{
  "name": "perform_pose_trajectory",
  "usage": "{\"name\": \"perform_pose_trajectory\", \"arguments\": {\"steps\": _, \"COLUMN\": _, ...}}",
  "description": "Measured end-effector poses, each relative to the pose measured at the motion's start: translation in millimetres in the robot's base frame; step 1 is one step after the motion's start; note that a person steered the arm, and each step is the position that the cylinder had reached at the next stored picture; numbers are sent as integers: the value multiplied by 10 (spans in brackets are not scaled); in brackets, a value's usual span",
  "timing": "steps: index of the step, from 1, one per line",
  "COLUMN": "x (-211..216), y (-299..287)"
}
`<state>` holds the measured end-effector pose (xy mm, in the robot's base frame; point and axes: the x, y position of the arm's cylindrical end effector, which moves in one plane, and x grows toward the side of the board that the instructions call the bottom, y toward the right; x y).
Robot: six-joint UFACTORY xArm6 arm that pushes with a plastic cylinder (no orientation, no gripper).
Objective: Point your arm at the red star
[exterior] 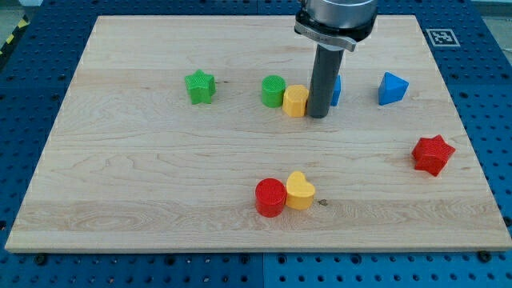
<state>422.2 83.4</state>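
Note:
The red star (433,154) lies near the view's right edge of the wooden board, a little below mid-height. My tip (318,116) stands near the view's top centre, far to the left of the red star and above it in the view. The tip is right beside a yellow block (296,101) on its left, and partly hides a blue block (335,90) behind the rod.
A green cylinder (273,90) touches the yellow block's left. A green star (200,86) lies further left. A blue triangle (392,88) sits right of the rod. A red cylinder (270,198) and a yellow heart (300,190) touch near the bottom centre. An ArUco tag (441,36) marks the top right.

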Motion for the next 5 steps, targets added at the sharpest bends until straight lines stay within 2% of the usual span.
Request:
{"name": "perform_pose_trajectory", "arguments": {"steps": 2, "x": -84, "y": -129}}
{"name": "perform_pose_trajectory", "arguments": {"steps": 3, "x": -4, "y": 16}}
{"name": "perform_pose_trajectory", "arguments": {"steps": 5, "x": 183, "y": 937}}
